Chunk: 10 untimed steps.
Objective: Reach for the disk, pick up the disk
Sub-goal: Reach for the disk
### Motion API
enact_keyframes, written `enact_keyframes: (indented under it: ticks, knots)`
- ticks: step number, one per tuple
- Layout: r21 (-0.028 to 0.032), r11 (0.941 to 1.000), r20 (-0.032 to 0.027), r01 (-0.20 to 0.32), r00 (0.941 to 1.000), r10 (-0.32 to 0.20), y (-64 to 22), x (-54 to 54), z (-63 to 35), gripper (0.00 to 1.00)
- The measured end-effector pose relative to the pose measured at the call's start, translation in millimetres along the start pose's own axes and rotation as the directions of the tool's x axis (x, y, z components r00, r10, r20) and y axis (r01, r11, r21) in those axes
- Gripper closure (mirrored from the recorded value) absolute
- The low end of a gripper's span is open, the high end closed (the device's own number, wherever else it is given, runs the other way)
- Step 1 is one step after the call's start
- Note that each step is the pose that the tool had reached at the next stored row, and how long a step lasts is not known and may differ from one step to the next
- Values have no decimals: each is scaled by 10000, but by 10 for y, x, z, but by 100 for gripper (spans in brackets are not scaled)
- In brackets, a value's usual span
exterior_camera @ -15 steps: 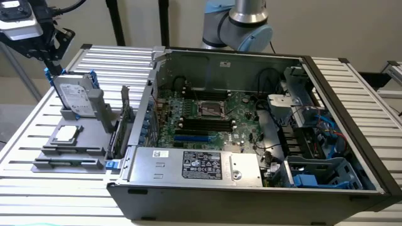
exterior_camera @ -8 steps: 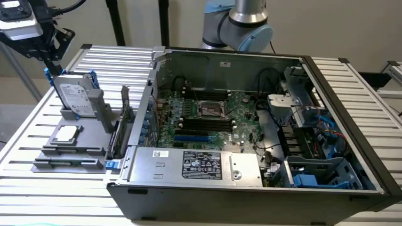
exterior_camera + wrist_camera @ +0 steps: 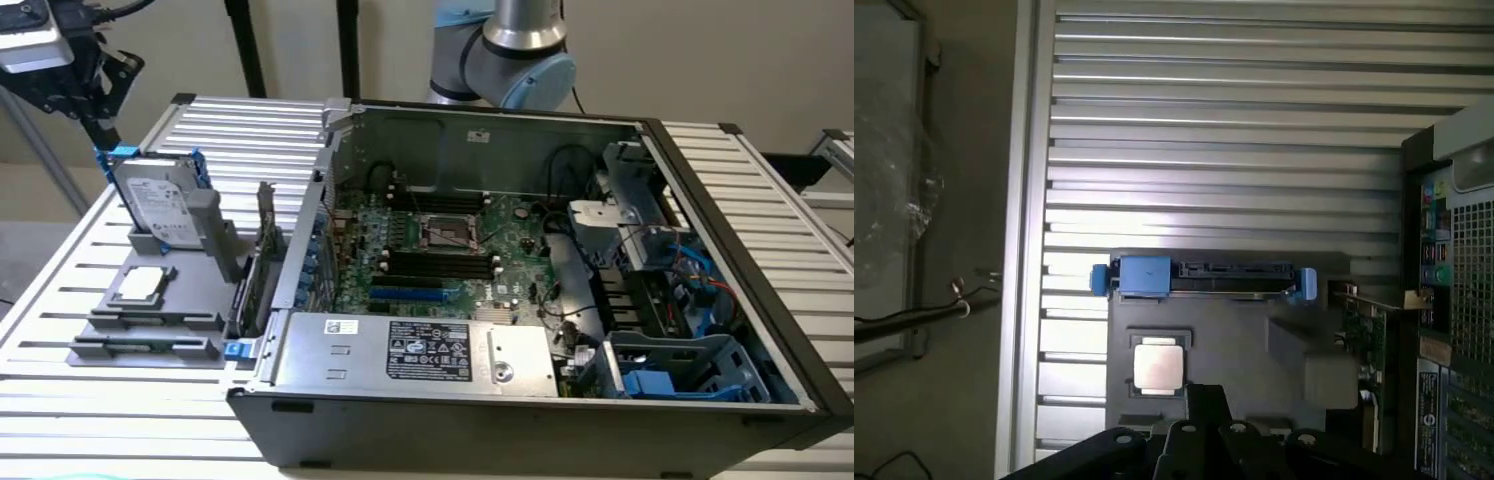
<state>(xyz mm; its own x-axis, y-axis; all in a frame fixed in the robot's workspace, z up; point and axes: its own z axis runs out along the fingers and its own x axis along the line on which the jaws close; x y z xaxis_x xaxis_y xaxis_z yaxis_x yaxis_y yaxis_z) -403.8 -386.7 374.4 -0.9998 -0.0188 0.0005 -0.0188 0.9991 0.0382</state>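
**Blue-framed disk upright in its stand, pincer closed above it**

Silver-grey and blue, the disk stands on edge in the upper left of the exterior view, slotted into a grey stand on the slatted metal counter. A grey prop sits against its face on the side toward the open computer case. A small square chip lies flat on the stand just in front of the disk. In the wrist view the disk shows as a thin dark edge capped by blue bracket ends.

Near the top left corner of the exterior view, just above the disk's upper edge, the pincer hangs pressed together and carries nothing. It is apart from the disk.

The reach is the step in hand, and no grasp is made yet. To do it well, I judge, the jaws should spread wider than the disk's thickness, square to its flat faces and centre between the blue ends. They should then come straight down so that neither the prop nor the chip is knocked.
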Motion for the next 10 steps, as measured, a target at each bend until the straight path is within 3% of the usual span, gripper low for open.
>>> enact_keyframes:
  ticks: [10]
  knots:
    - [46, 10000, 0, -1, 10000, 1, 413, 237, 18, 89]
